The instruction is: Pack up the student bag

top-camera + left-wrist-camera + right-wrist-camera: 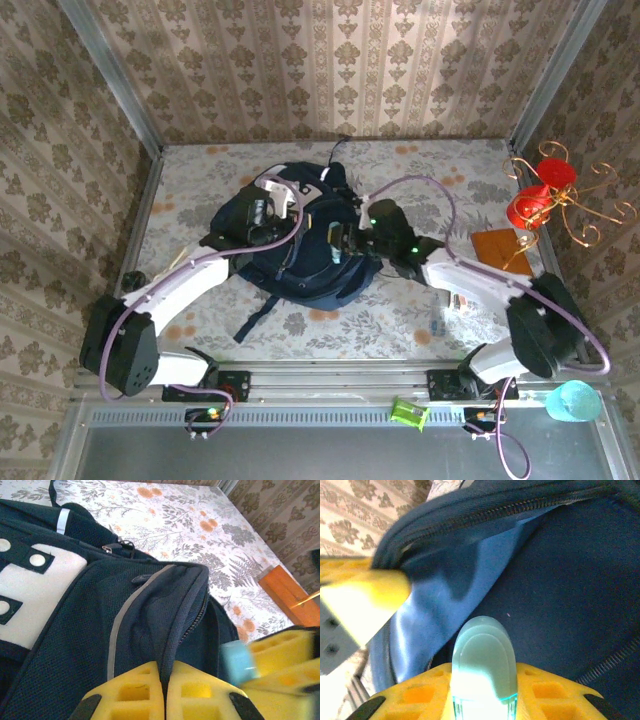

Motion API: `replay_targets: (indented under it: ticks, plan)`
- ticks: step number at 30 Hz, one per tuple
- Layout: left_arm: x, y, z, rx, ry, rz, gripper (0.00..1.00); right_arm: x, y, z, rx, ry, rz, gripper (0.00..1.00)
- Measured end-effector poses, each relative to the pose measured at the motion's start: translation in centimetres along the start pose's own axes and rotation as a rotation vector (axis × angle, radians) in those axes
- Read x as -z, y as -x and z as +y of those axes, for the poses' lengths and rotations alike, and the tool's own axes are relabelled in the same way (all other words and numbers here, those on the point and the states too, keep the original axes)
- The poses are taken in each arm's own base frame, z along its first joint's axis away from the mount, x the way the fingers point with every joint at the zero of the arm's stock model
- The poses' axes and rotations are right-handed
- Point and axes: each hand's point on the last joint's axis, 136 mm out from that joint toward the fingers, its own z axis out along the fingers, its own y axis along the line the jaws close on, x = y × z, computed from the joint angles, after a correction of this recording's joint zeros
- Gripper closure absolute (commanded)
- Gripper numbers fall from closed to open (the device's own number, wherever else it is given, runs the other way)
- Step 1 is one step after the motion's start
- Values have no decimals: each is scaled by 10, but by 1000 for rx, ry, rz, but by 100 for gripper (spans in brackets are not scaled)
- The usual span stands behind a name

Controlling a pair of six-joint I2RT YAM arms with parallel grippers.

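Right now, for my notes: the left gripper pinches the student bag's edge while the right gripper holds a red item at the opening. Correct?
Only the colour is wrong: in the right wrist view the item in the right gripper is pale turquoise, not red. The left gripper pinches the student bag's edge.

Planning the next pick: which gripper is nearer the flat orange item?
Right. The right gripper, gripping a pale blue object at the student bag's opening, is nearer the orange item; left gripper pinches the bag beyond.
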Motion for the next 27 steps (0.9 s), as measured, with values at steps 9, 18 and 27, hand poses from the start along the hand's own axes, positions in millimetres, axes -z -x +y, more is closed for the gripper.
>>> replay_targets:
  ticks: [9,18,27]
  plan:
    - [3,8,-7,45,-25,-1,100,-60,18,-5,-244,-60,-113,43]
    - [5,15,-2,82,-9,-19,100,-50,22,-3,-245,-63,-150,41]
    - [4,13,2,94,-9,-28,100,82,20,-38,-29,-343,-171,27]
